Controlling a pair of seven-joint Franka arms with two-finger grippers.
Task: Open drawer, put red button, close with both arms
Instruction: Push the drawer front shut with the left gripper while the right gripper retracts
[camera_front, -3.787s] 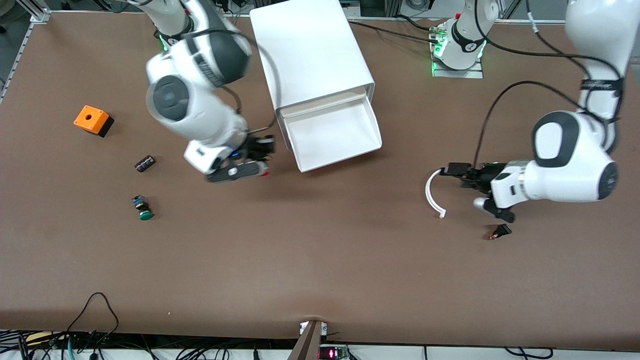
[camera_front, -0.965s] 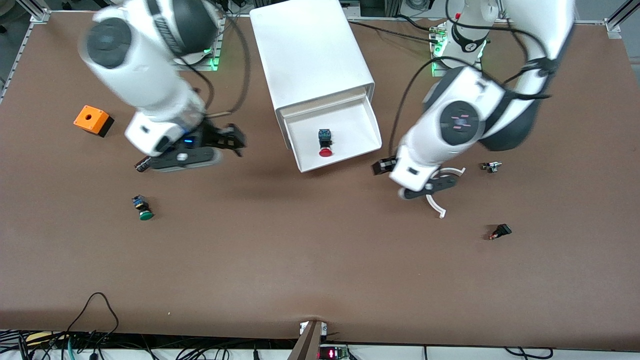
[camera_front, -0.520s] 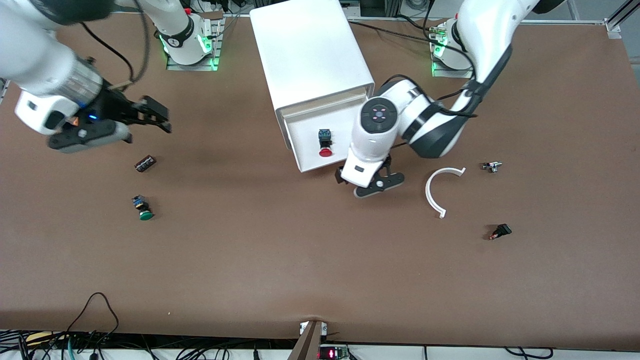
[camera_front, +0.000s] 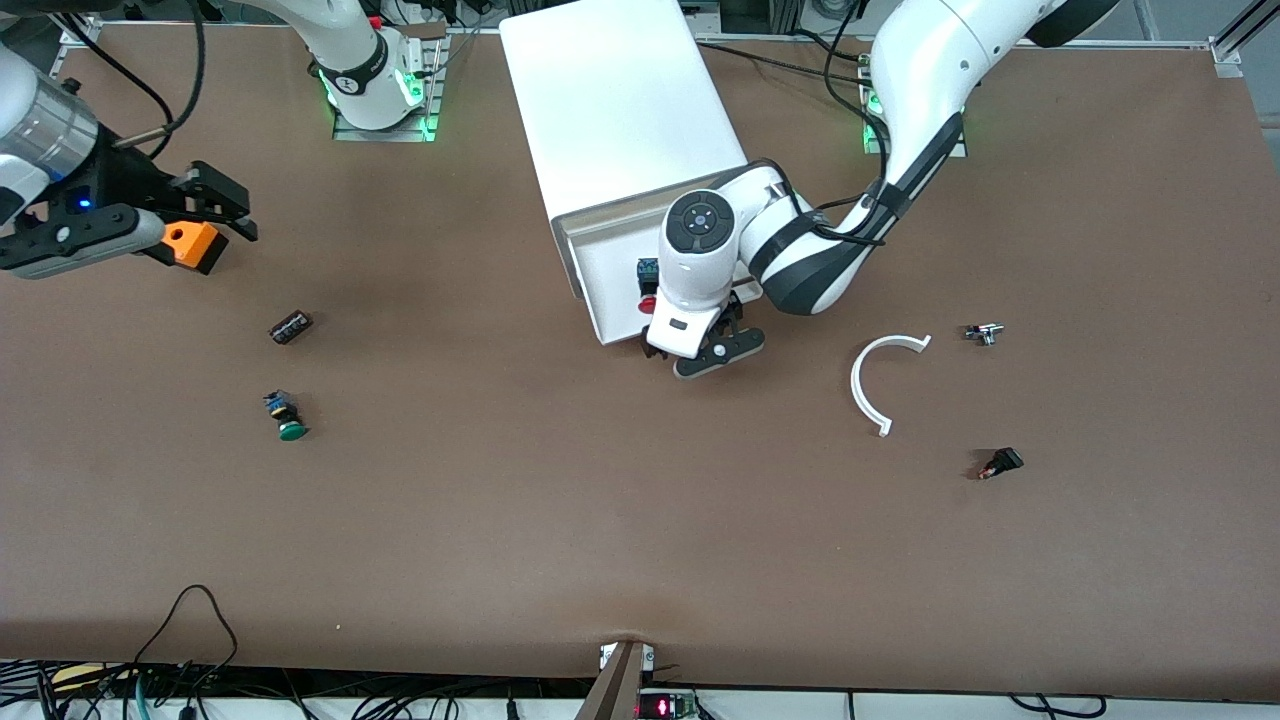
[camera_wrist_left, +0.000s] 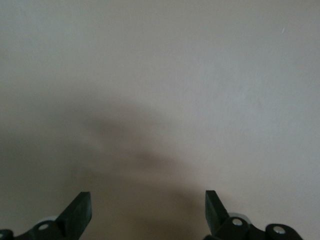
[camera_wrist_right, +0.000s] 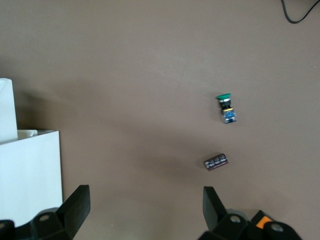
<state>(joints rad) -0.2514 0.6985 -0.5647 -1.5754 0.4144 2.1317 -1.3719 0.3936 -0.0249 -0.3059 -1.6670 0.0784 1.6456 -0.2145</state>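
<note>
Overhead, no writing is readable. The red button (camera_front: 648, 302) lies in the open drawer (camera_front: 606, 280), partly hidden by the left arm, whose left gripper (camera_front: 708, 352) hangs just over the drawer's front edge, jaws apart. The right gripper (camera_front: 215, 212), jaws apart, hovers over an orange box (camera_front: 190, 243).

Left wrist view: spread fingers (camera_wrist_left: 76, 215) over blank pale surface.

Right wrist view: green button (camera_wrist_right: 226, 107) and small dark part (camera_wrist_right: 216, 161) on the tabletop (camera_wrist_right: 150, 75).

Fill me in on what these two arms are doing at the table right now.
The small red-capped push button lies in the pulled-out top drawer of the white plastic cabinet. The left claw, open and empty, sits at the drawer's front edge, apparently ready to push it shut. The right claw, open too, hangs over the orange box toward the right arm's end of the table.
</note>
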